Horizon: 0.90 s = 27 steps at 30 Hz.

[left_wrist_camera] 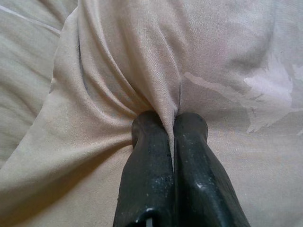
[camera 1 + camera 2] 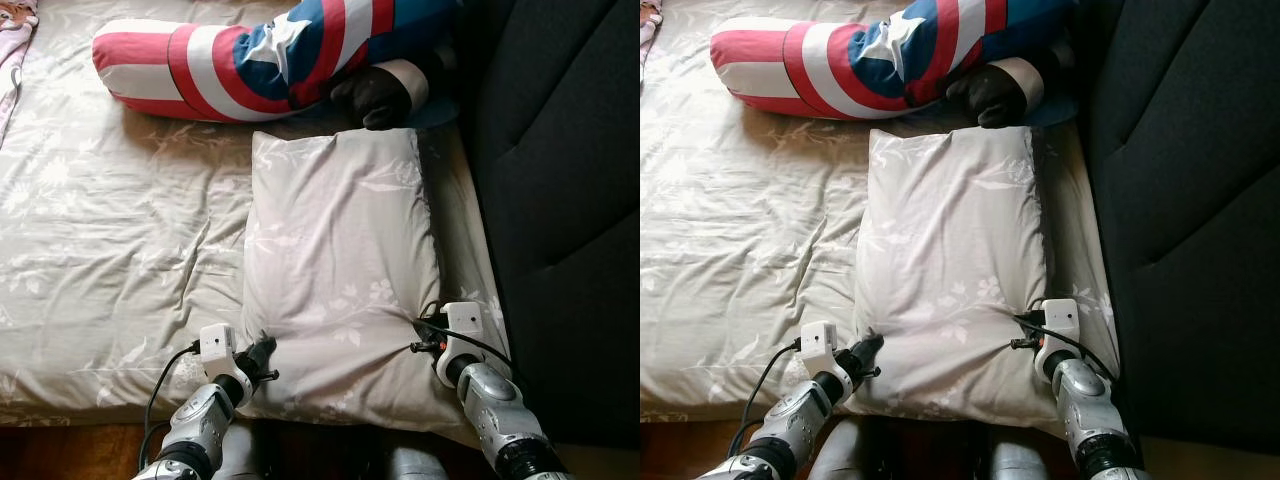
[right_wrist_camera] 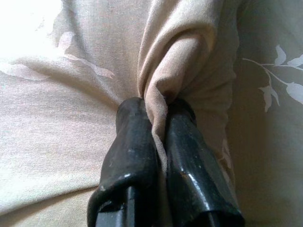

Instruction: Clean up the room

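A beige floral bed (image 2: 110,230) holds a matching pillow (image 2: 340,260) beside a dark headboard (image 2: 560,200). The left gripper (image 1: 171,124) and right gripper (image 3: 154,109) each pinch a near corner; moving both evenly should keep it straight.

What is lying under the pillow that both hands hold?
The pillow lies on the bed cover. The left hand and right hand pinch its near corners. Whatever lies beneath it is covered.

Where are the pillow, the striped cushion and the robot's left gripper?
pillow (image 2: 340,240), left eye view, its middle.
striped cushion (image 2: 215,70), left eye view, red-and-white rings.
left gripper (image 1: 173,124), left wrist view, fingertips pinching cloth.
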Motion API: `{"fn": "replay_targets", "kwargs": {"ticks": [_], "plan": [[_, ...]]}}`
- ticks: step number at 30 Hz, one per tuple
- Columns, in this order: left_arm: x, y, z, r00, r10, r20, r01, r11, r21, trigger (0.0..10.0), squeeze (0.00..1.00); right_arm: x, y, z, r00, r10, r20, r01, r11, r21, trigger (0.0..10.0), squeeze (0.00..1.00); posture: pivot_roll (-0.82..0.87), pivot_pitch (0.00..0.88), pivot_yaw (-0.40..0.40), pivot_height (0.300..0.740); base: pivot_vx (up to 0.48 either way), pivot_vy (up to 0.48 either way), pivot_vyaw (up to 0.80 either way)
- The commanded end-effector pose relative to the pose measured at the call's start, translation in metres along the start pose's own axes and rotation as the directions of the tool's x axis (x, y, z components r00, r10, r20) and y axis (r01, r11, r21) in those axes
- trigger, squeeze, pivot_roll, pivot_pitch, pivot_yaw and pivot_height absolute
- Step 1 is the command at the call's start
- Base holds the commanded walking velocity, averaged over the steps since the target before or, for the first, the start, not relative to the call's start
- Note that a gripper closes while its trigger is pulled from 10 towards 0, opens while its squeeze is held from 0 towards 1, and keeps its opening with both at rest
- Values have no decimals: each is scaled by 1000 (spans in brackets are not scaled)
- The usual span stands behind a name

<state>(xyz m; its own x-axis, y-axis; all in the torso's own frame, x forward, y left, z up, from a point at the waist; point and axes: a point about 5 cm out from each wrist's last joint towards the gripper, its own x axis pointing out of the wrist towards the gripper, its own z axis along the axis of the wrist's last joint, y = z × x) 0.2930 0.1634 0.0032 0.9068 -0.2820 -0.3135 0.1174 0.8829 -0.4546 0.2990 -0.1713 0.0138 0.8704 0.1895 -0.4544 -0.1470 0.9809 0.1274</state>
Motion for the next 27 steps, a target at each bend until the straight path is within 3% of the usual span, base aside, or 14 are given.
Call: {"fn": "replay_targets", "kwargs": {"ticks": [1,8,10,11,12,13,14,15,19,27], "plan": [[-8,5,-20,997,23,-68,-25,999,-29,0,0,-9,3,-41,989,0,-147,7,999,43,0,0,-120,312,-14,662,0,0,0],[-2,-1,-5,1000,-2,5,2,1000,-14,0,0,-6,6,-33,996,-12,-85,17,998,52,0,0,-107,289,-5,662,0,0,0],[1,-3,3,999,13,35,-15,999,42,0,0,-4,6,-28,999,-22,-43,25,998,58,0,0,-90,266,0,662,0,0,0],[2,-4,5,999,16,44,-19,998,57,3765,0,-4,5,-26,999,-25,-30,27,998,57,0,0,-90,266,0,662,0,0,0],[2,-4,6,999,19,47,-22,998,63,3765,0,-3,5,-24,999,-27,-25,28,998,56,0,0,-86,257,2,662,0,0,0],[3,-8,13,996,4,93,-13,995,95,10000,0,-3,2,-19,999,-45,6,45,999,30,3765,0,-83,249,2,662,0,0,0],[3,-8,13,996,4,93,-13,995,95,10000,0,-3,2,-19,999,-45,6,45,999,30,3765,0,-83,249,2,662,0,0,0],[3,-9,19,990,5,138,-21,994,110,10000,0,-3,0,-14,998,-54,36,52,998,37,10000,0,-80,228,2,662,0,0,0],[1,-9,32,975,20,220,-51,989,137,10000,0,-6,-3,-4,991,-61,123,56,997,44,10000,0,-71,192,7,662,0,0,0],[-4,-10,46,956,15,293,-74,979,190,10000,0,-12,-10,4,973,-100,206,94,995,39,10000,0,-58,123,20,662,0,0,0]]}}
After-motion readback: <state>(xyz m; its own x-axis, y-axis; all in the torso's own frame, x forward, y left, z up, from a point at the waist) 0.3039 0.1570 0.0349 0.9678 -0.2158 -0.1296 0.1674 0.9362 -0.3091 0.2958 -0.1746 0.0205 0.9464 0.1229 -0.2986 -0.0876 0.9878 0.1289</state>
